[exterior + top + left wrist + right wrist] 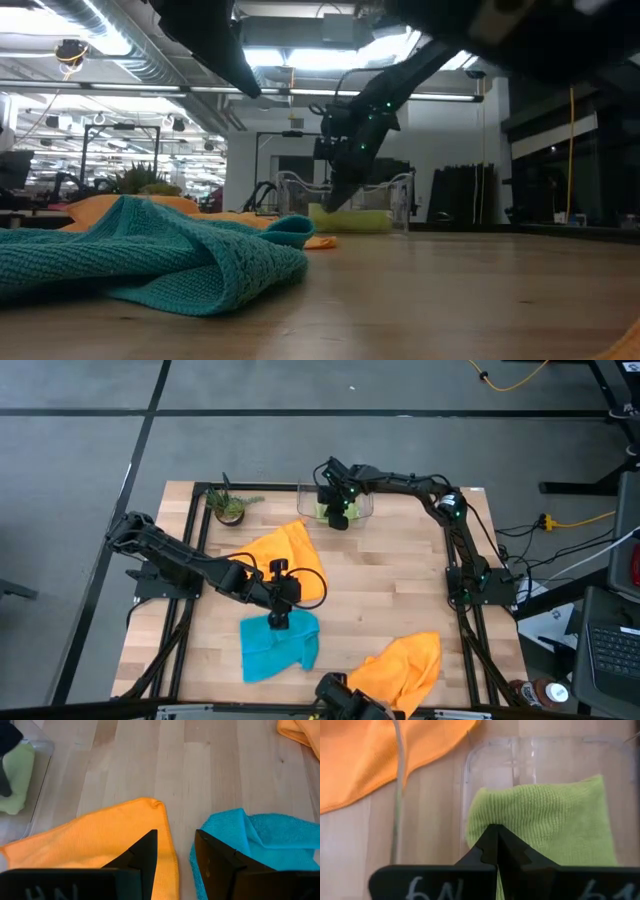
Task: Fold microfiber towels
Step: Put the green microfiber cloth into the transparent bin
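At the high view's top centre, the right claw is pressed together over the lime green towel in the clear bin. The left claw, spread and holding nothing, hovers mid-frame between an orange towel and the teal towel.

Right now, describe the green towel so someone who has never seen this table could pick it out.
Find the clear plastic bin at the table's far edge, under the right gripper. The lime green towel lies inside; the other towels are orange or teal, out on the wood.

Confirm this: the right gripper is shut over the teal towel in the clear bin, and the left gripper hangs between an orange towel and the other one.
Wrong colour. The right gripper is shut over the lime green towel in the clear bin, as the right wrist view shows. The teal towel lies on the table by the left gripper.
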Controlling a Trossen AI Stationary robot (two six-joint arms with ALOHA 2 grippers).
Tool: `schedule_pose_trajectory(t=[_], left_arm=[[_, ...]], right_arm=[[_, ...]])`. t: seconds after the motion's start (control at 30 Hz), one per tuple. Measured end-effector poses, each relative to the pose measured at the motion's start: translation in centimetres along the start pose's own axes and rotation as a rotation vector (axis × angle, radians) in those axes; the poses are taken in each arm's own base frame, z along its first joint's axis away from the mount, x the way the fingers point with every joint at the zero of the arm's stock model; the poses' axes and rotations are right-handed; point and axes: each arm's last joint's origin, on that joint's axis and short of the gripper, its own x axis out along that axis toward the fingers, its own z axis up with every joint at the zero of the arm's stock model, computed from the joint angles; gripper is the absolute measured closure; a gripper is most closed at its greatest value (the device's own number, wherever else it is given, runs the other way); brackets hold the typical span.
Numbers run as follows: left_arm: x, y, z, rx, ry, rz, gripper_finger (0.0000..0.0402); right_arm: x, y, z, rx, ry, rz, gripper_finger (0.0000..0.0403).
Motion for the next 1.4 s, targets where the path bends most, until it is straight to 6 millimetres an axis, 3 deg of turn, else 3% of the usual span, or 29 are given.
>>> schedule_pose_trajectory(t=[0.37, 0.6, 0.77, 0.87, 1.03, 1.13, 1.27, 1.4], left_arm=[[0.0, 0.0, 0.0, -0.001, 0.0, -0.001, 0.0279], [0.0, 0.0, 0.0, -0.005, 0.001, -0.001, 0.0279], [0.0, -0.1, -0.1, -0.002, 0.004, -0.002, 0.0279], [0.0, -0.1, 0.0, -0.002, 0.004, -0.002, 0.0279], [0.0, -0.1, 0.0, -0.002, 0.004, -0.002, 0.0279], [0.0, -0.1, 0.0, -0.002, 0.004, -0.002, 0.0279], [0.0, -0.1, 0.0, 0.0, 0.004, -0.002, 0.0279], [0.0, -0.1, 0.0, 0.001, 0.004, -0.003, 0.0279]], right_arm=[[0.6, 0.1, -0.6, 0.008, 0.002, 0.0, 0.04], [-3.2, -0.4, 2.6, 0.023, -0.019, -0.05, 0.04], [-4.7, -0.4, 2.9, 0.068, 0.063, -0.092, 0.04], [-4.1, -0.5, 1.8, 0.117, 0.112, -0.078, 0.04], [-1.2, -0.6, -0.9, 0.169, 0.188, -0.051, 0.04], [-0.4, -0.6, -1.4, 0.16, 0.166, -0.061, 0.04], [-0.8, -0.6, -1.0, 0.158, 0.169, -0.075, 0.04], [-3.0, -0.6, 0.4, 0.159, 0.167, -0.077, 0.04]])
